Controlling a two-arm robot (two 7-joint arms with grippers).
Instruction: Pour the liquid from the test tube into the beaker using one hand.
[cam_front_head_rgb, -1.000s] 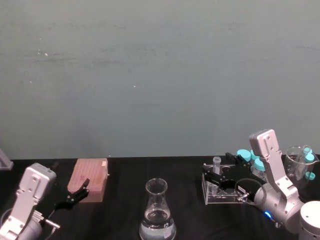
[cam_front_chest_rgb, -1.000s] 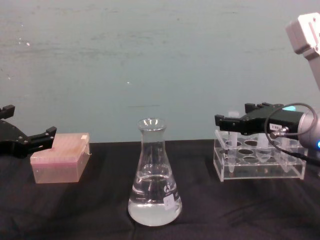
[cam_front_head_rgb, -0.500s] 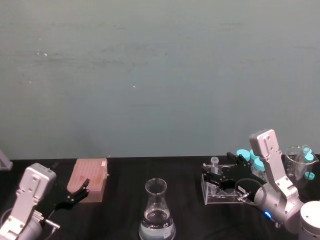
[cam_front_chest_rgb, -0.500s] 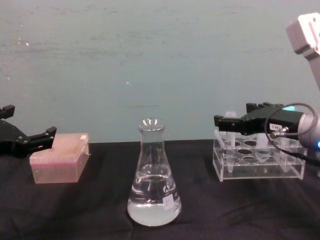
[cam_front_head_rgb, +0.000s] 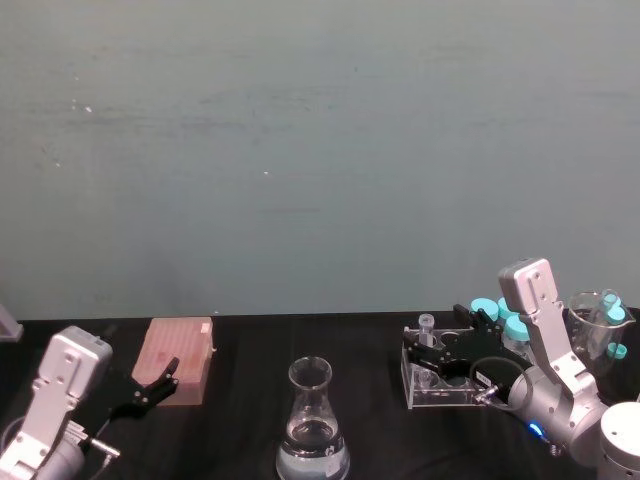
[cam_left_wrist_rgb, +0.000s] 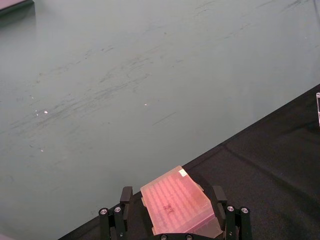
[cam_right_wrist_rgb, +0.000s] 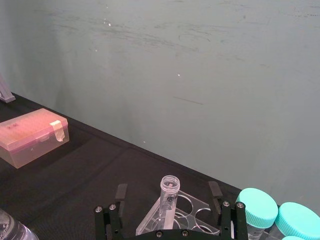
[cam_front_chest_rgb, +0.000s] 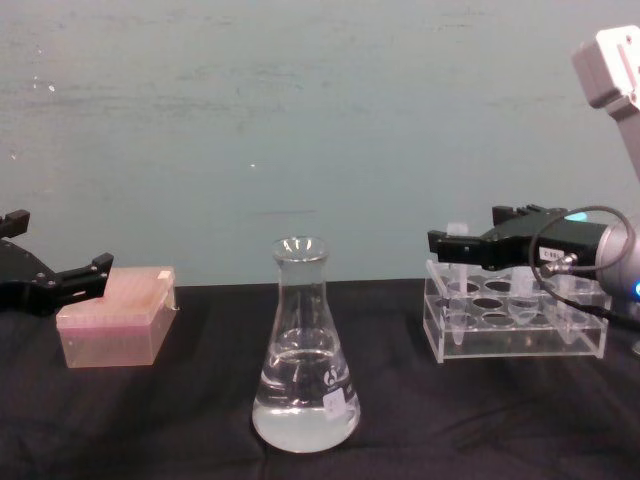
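The test tube (cam_right_wrist_rgb: 169, 191) stands upright in the near-left corner hole of a clear rack (cam_front_chest_rgb: 515, 328), its rimmed mouth showing above the rack (cam_front_head_rgb: 427, 323). My right gripper (cam_right_wrist_rgb: 168, 193) is open, with one finger on each side of the tube and a gap to both; it hovers level with the tube's top (cam_front_chest_rgb: 457, 232). I cannot tell whether the tube holds liquid. The beaker (cam_front_chest_rgb: 305, 350) stands mid-table (cam_front_head_rgb: 313, 420) with clear liquid (cam_front_chest_rgb: 305, 415) in its base. My left gripper (cam_front_head_rgb: 158, 385) rests open at the far left (cam_front_chest_rgb: 60, 280).
A pink lidded box (cam_front_chest_rgb: 110, 320) lies just beyond the left gripper (cam_left_wrist_rgb: 177, 202). Teal-capped tubes (cam_right_wrist_rgb: 257, 202) stand in the rack, and a glass holding more of them (cam_front_head_rgb: 592, 320) is at the far right. Black cloth covers the table.
Nothing among the things has moved; the whole scene has only shifted slightly in the views.
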